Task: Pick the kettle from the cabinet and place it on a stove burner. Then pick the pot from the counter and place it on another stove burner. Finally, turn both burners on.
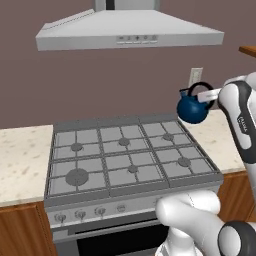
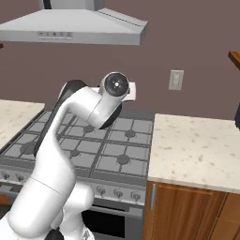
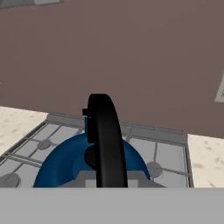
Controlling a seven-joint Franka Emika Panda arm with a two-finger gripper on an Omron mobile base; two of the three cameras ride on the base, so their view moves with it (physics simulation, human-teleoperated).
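Observation:
The dark-blue kettle [image 1: 192,109] hangs in the air over the stove's back right corner, above the counter seam. My gripper [image 1: 204,95] is shut on its black arched handle [image 3: 105,131]. In the hand view the kettle's round blue body [image 3: 61,168] sits just below the gripper [image 3: 111,180], with the stove grates [image 3: 164,153] beneath it. The stove [image 1: 125,160] has several bare burners under grey grates. A brown corner of the cabinet [image 1: 248,50] shows at the upper right. The pot is out of view.
Beige counter lies on both sides of the stove [image 1: 22,155] [image 2: 197,150]. A steel range hood [image 1: 130,30] hangs overhead. Stove knobs [image 1: 80,215] line the front panel. A wall outlet [image 2: 176,79] is behind the counter. My own arm [image 2: 84,122] blocks the stove's middle in the right base view.

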